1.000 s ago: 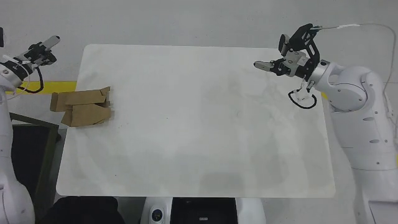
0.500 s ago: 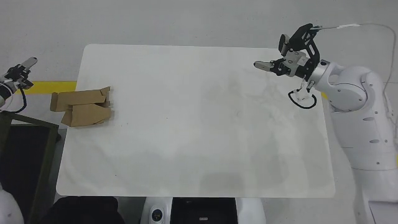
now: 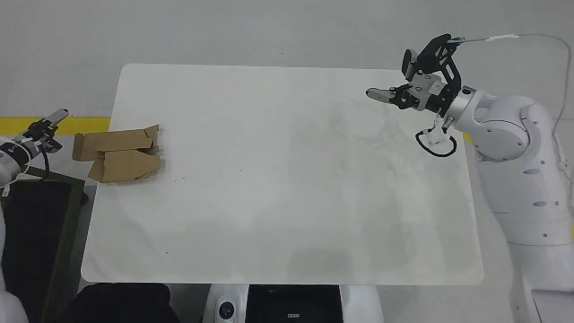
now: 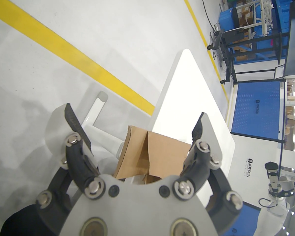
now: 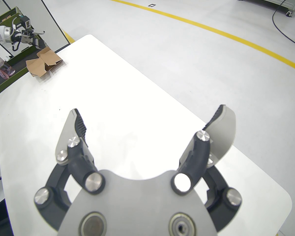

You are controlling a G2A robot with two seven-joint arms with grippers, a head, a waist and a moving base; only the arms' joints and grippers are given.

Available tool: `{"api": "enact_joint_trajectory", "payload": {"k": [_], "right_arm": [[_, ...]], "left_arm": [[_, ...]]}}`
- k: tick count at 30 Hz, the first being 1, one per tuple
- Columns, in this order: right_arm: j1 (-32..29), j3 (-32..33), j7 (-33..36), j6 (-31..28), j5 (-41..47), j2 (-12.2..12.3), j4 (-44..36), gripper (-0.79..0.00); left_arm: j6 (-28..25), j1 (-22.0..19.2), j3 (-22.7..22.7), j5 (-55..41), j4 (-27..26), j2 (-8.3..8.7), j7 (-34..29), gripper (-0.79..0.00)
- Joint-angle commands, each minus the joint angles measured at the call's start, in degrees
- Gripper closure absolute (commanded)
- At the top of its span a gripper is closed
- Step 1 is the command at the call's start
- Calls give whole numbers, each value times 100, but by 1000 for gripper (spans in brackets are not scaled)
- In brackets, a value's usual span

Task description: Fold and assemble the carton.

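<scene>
One carton (image 3: 117, 154) overhangs the table (image 3: 296, 197) edge, wrist views showing both jaws spread

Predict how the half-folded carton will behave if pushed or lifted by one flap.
The carton looks like thin brown cardboard with loose flaps, so it is probably light and would flex at the creases rather than lift stiffly. It overhangs the table edge, so a push outward might tip it off.
</scene>
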Motion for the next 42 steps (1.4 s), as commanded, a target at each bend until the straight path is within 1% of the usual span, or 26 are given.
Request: {"api": "enact_joint_trajectory", "payload": {"k": [1,8,13,14,16,17,18,20,21,22,23,33,38,42], "right_arm": [[0,0,0,0,0,0,0,-785],[0,0,0,0,0,0,0,-785],[0,0,0,0,0,0,0,-785],[0,0,0,0,0,0,0,-785],[0,0,0,0,0,0,0,-785],[0,0,0,0,0,0,0,-785],[0,0,0,0,0,0,0,-785],[0,0,0,0,0,0,0,-785],[0,0,0,0,0,0,0,-785],[0,0,0,0,0,0,0,-785],[0,0,0,0,0,0,0,-785],[0,0,0,0,0,0,0,-785],[0,0,0,0,0,0,0,-785],[0,0,0,0,0,0,0,-785]], "left_arm": [[29,143,11,-190,-89,-18,-70,-785],[203,601,-15,-613,-342,-49,-33,-785],[326,820,-14,-883,-491,-61,-159,-785],[348,852,-15,-890,-511,-59,-153,-773],[426,899,-17,-982,-527,-61,-169,-486],[435,933,-4,-933,-544,-56,-170,-385],[457,955,1,-925,-549,-53,-168,-326],[492,984,14,-922,-569,-48,-171,-243],[502,990,13,-974,-570,-49,-187,-163],[504,998,14,-994,-575,-47,-192,-62],[500,1001,10,-1048,-576,-48,-202,0],[502,938,-77,-1643,-640,-39,-374,0],[448,852,-154,-1996,-813,-26,-496,0],[348,764,-101,-2222,-1020,-33,-627,0]]}}
